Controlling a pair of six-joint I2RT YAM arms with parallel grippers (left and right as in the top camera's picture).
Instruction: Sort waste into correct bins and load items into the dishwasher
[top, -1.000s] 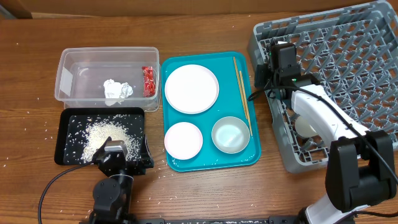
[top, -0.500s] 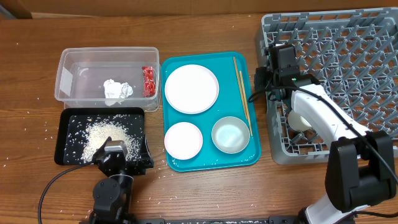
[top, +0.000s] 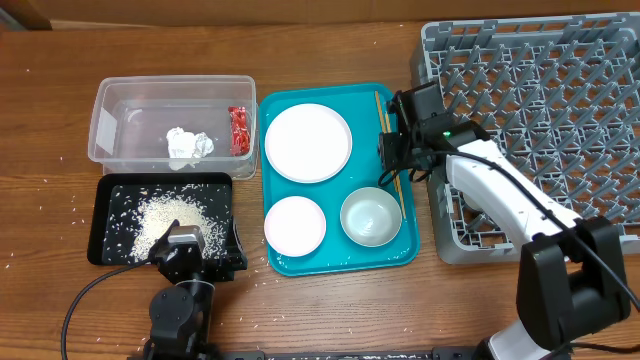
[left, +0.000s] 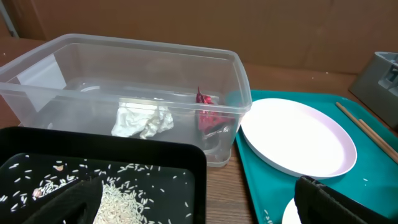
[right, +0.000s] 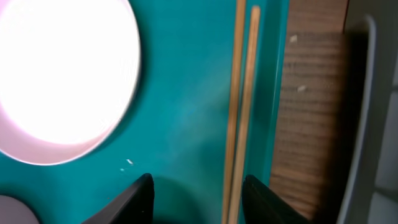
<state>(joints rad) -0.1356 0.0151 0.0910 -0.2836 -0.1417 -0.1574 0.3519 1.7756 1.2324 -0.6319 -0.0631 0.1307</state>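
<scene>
— Wooden chopsticks (right: 239, 93)! Where are they?
— They lie side by side on the teal tray (right: 186, 118), near the edge next to the grey dish rack (top: 540, 100), beside the big white plate (right: 62, 68).
— Is the right gripper (right: 198, 190) holding them?
— No. Its two fingers are apart and hold nothing. The sticks run between them, close to one finger.
— Are they hard to pick up?
— I think so. They are light, thin and stiff, and they may roll or slip. The tray is smooth, so they can slide away. I would pinch both near the middle, so they do not tip.
— And the left gripper (left: 199, 205)?
— It is wide open with nothing in it, at the near edge of the black tray (left: 155, 155) with the rice (left: 118, 193)
</scene>
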